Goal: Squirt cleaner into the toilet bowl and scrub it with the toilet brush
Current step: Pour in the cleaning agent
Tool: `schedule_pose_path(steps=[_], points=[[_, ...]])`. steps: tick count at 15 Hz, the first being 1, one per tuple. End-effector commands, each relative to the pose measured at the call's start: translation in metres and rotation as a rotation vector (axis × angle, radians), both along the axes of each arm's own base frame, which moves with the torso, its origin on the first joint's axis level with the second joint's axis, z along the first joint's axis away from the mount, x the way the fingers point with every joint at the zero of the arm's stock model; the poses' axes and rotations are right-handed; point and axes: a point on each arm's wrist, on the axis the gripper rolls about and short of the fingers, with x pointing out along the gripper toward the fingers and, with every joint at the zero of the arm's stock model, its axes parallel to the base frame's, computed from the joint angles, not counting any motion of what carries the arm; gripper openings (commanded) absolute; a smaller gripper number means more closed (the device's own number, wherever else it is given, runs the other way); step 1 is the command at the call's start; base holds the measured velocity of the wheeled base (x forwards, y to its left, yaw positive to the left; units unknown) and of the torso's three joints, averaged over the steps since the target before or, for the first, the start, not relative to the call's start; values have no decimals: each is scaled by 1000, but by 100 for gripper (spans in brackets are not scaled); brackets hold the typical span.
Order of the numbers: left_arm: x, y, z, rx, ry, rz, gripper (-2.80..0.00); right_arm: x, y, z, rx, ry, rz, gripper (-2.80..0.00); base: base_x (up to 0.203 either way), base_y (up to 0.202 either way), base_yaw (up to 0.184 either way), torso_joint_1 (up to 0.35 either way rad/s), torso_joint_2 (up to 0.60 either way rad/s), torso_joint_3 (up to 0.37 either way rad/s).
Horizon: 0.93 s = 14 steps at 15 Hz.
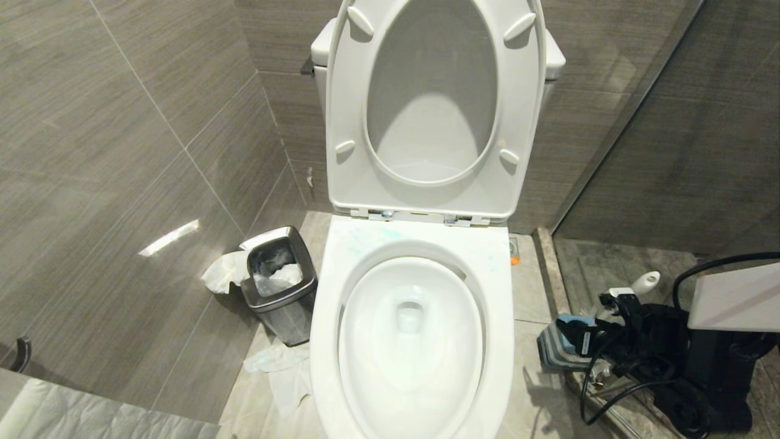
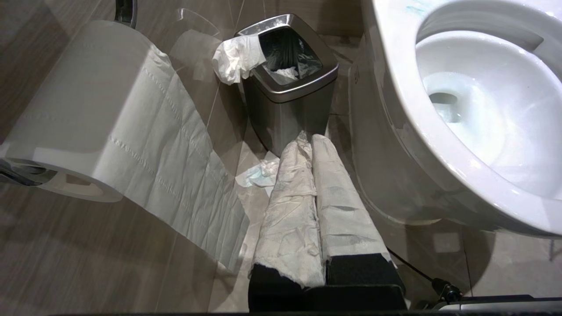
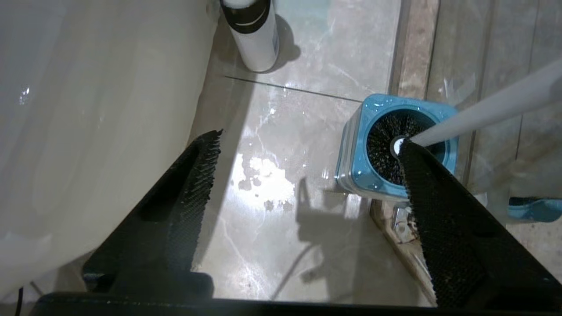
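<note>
Head view: one toilet bowl [image 1: 414, 341] centre frame, seat and lid up, blue streaks on the rim near the hinges. One steel bin [image 1: 280, 286] just left of it, tissue hanging over its edge; more tissue on the floor [image 1: 530, 292] in front of the bin. Right pincer [image 1: 600, 350] lower right, mostly lost in black cabling. Right wrist view: one toilet brush [image 3: 478, 112], bristle head seated in one blue holder [image 3: 351, 158], handle cut off at right edge. Pincer wide, holding nothing; one finger [image 3: 421, 175] overlaps the holder, contact unclear. One bottle [image 3: 254, 39] at top, cap cut off. Left wrist view: left pincer [image 2: 309, 142] closed, fingers paper-wrapped, hanging near the bin; one paper roll [image 2: 88, 109] upper left.
</note>
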Motion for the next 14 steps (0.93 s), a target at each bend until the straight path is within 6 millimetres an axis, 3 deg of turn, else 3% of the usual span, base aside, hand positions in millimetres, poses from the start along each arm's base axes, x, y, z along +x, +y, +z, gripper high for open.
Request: schedule_pose_path(steps=[1,10,14], points=[[0,0,0,1,2,0,-280,2,1,0,0,-11,5,0,0,0,0,0,0,0],[0,0,0,6,1,0,-280,3,9,8,-4,-36,25,0,0,0,0,0,0,0],[0,0,0,6,1,1,-280,5,10,6,-4,-37,30,0,0,0,0,1,1,-144]])
